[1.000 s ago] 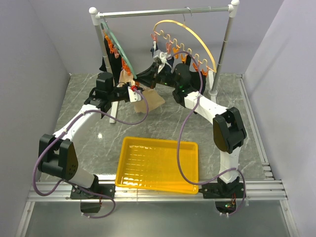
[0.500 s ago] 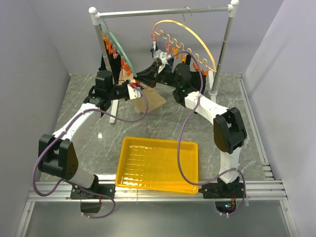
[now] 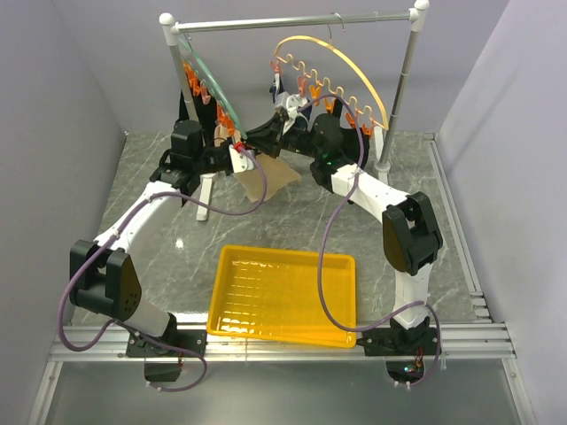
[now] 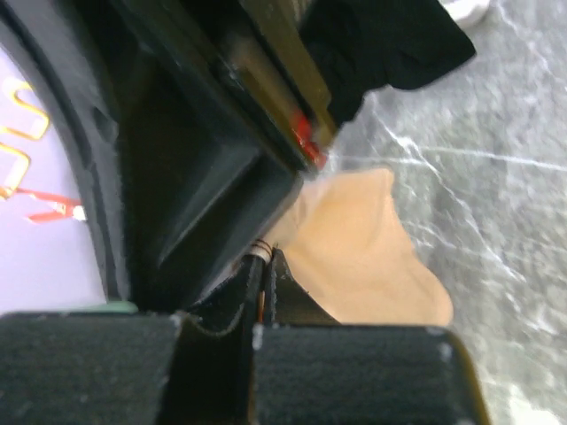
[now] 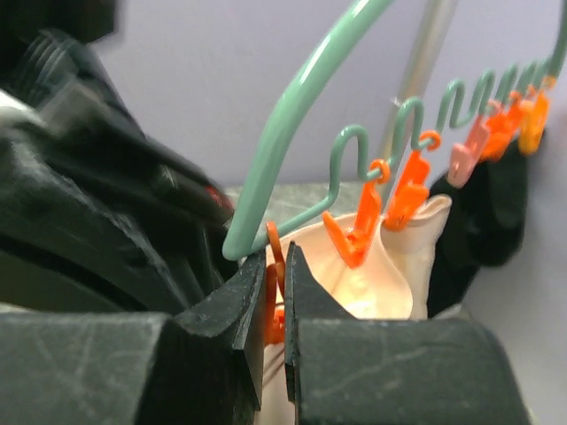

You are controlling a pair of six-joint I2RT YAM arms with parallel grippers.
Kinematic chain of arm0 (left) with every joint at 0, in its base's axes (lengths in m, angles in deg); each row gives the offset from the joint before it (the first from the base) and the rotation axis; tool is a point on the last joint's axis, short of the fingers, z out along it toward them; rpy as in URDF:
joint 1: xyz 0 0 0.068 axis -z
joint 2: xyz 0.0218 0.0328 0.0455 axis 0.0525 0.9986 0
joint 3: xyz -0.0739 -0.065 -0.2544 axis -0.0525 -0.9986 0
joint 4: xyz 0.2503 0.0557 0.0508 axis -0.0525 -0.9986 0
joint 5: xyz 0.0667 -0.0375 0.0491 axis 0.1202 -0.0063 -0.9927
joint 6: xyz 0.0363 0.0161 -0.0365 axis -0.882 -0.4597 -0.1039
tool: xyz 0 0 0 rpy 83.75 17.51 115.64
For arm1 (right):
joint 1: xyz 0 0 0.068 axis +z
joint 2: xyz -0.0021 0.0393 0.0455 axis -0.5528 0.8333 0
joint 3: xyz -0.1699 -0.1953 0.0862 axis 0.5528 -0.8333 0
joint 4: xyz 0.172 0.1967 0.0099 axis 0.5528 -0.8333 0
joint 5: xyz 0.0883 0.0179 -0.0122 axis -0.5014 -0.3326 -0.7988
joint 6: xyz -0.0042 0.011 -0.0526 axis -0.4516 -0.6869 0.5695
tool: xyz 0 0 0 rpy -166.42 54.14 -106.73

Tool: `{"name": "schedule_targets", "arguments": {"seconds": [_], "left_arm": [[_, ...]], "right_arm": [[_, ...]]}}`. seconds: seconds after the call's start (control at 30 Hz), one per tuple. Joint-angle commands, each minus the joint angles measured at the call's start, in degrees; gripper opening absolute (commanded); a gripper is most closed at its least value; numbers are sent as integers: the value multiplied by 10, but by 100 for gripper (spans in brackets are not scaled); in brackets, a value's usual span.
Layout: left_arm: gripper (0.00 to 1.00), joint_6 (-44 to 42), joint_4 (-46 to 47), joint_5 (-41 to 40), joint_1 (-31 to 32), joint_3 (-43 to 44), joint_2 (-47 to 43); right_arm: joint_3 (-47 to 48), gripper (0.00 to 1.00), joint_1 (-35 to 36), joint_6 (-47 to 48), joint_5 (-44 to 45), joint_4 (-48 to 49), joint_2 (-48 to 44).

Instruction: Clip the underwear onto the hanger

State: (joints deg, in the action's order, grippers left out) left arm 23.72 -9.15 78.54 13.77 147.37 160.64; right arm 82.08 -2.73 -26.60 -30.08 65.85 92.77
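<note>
1. We've got the yellow tray (image 3: 288, 254) lying flat, well apart from the underwear (image 5: 390, 266).
2. The underwear hangs just under the hanger (image 5: 292, 124) - the left gripper (image 4: 263, 266) is pressed together on its edge.
3. The right gripper (image 5: 275, 292) pinches an orange clip (image 5: 273, 305), and a black garment (image 5: 487, 212) hangs just beside.

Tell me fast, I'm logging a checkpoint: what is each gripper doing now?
Left gripper: closed on the underwear.
Right gripper: closed on an orange clip of the hanger.
</note>
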Motion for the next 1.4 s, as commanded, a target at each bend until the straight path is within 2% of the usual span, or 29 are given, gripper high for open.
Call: {"name": "schedule_targets", "arguments": {"seconds": [0.0,0.5,0.53,0.63,0.9,1.0,1.03,1.1,1.13,1.17,1.23,1.27,1.37], "left_arm": [[0,1,114,13,4,64,-24],[0,-7,90,11,5,66,-29],[0,-8,90,11,6,64,-29],[0,-11,84,10,8,64,-30],[0,-25,67,11,10,61,-33],[0,-34,59,12,10,57,-35],[0,-36,56,12,10,56,-35],[0,-37,47,10,10,54,-33],[2,-41,39,10,10,54,-33],[12,-42,33,14,10,54,-31],[22,-49,13,16,10,52,-31],[32,-49,9,22,10,49,-33],[42,-49,3,24,10,34,-41]], "right_arm": [[-18,0,7,20,-10,-63,-2],[-13,0,8,22,-15,-69,-3],[-11,11,8,23,-20,-73,-3],[-11,30,8,22,-24,-77,-4],[-16,39,7,11,-30,-65,-12],[-17,46,6,-2,-24,-55,-17],[-18,55,6,-6,-23,-50,-18],[-20,63,2,-27,-20,-35,-21],[-19,72,0,-35,-17,-30,-23],[-18,76,-2,-44,-15,-27,-23],[-11,82,-6,-66,-13,-22,-22],[-10,84,-8,-72,-11,-21,-22],[-13,86,-15,-91,-5,-7,-27]]}}
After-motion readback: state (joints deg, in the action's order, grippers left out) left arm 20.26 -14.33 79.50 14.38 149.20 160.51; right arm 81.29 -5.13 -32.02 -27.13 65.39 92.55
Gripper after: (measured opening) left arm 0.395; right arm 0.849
